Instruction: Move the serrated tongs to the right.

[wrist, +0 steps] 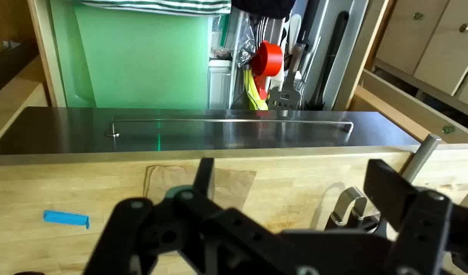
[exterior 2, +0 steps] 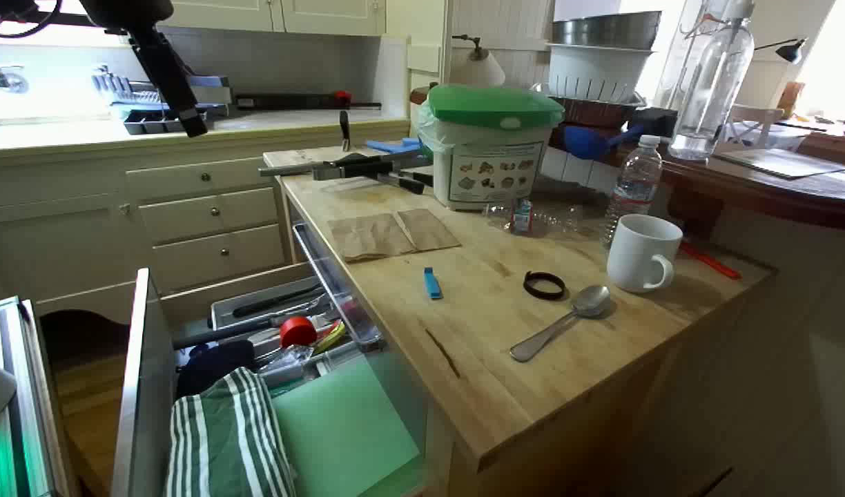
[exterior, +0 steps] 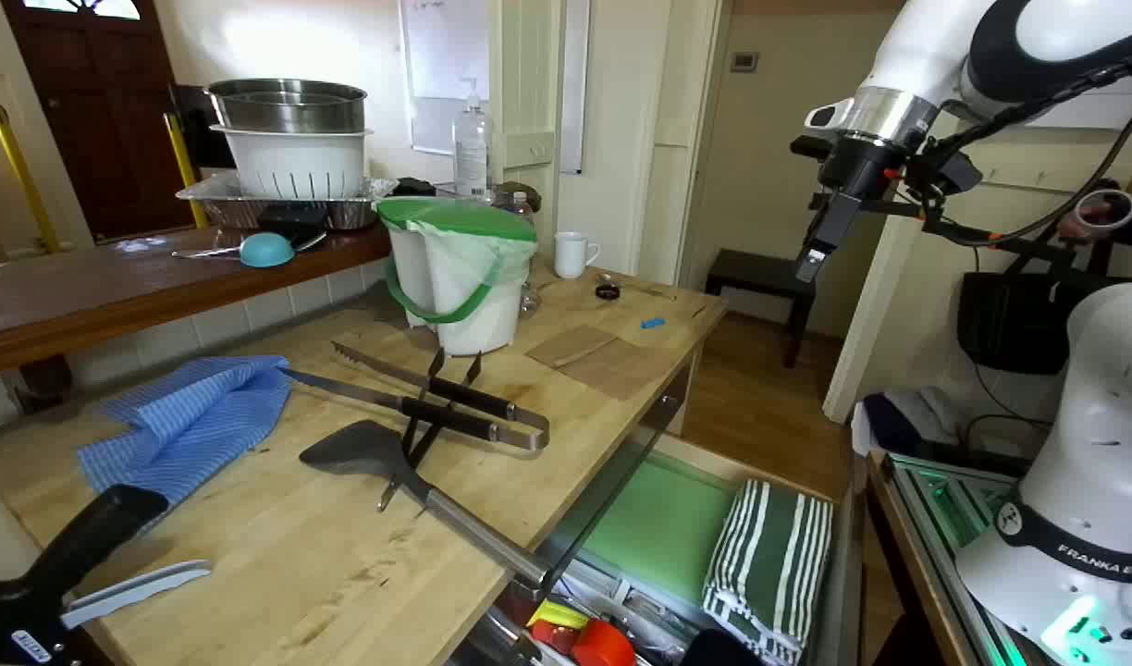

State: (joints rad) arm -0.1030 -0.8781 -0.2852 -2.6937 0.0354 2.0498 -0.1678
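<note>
Serrated tongs (exterior: 434, 413) lie on the wooden counter (exterior: 298, 555), gripper (wrist: 289, 177) aloft

In an exterior view, the tongs lie with their bent steel end towards 4 o'clock and their narrow tips, one visibly toothed, towards 10. Both arms carry black grips, and another dark, slender tool (exterior: 424, 445) crosses beneath them.

Taking the tongs as the centre of the clock, a dark spatula (exterior: 455, 518) lies at 6, its steel handle jutting past the counter's edge. A blue cloth (exterior: 196, 416) is at 9; one tip of the tongs reaches its edge, though whether the two touch I cannot tell. A white bucket (exterior: 460, 268) with a green lid (exterior: 455, 217) stands upright at 12, a white mug (exterior: 571, 254) farther off between 1 and 2, and a flat piece of brown paper (exterior: 603, 359) at 3.

The gripper hangs in the air at 2 o'clock, well apart from the tongs. In the wrist view its jaws stand wide apart and it has hold of nothing. The same view shows the tongs' steel bend at 4 o'clock from its middle, a blue clip (wrist: 65, 218) at 8, and a pulled-out drawer (wrist: 361, 57) at 12, with a red round piece (wrist: 275, 59) inside.
</note>
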